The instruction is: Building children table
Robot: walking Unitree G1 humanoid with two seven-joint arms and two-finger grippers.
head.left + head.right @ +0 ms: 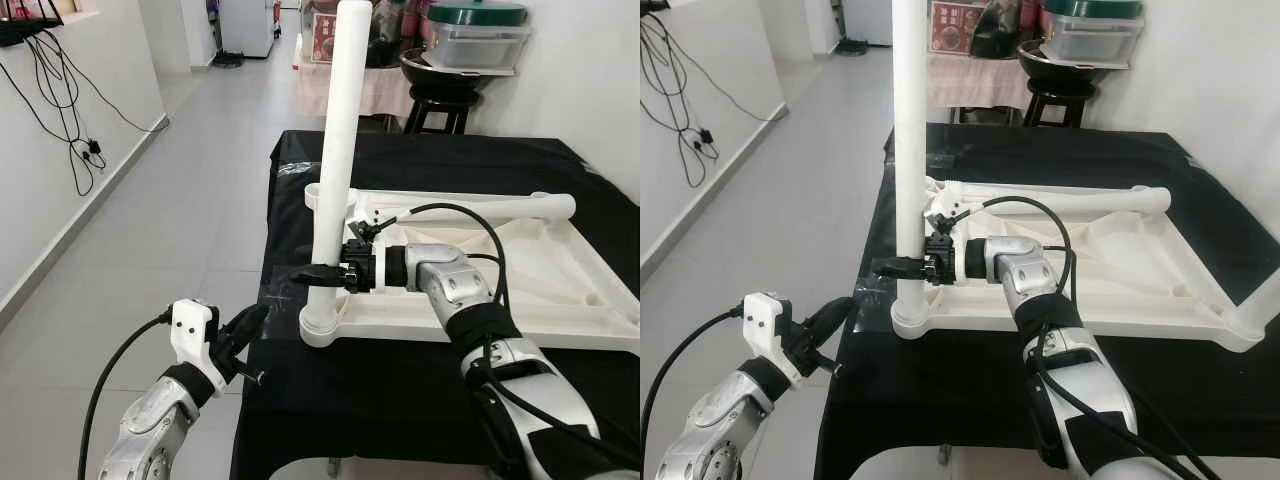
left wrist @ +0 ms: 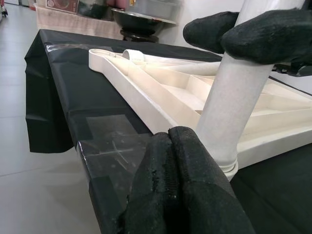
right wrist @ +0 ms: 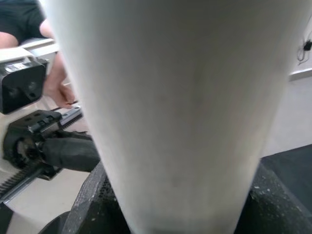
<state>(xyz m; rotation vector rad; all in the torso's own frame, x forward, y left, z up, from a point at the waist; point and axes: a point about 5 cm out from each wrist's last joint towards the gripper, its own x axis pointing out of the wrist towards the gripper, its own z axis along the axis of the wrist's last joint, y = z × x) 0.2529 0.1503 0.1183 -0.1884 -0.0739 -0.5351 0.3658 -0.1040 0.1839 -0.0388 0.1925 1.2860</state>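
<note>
No readable text from my end. There's a red printed box (image 1: 327, 38) on the far table with markings too small to make out, and a small white label (image 3: 14, 67) on the left gripper housing in the right wrist view, blurred, illegible.

right gripper (image 1: 318, 271) clamped, forearm level, reaching toward robot's left | left gripper (image 1: 243, 330) low, fingers pressed together, arm bent upward
</note>
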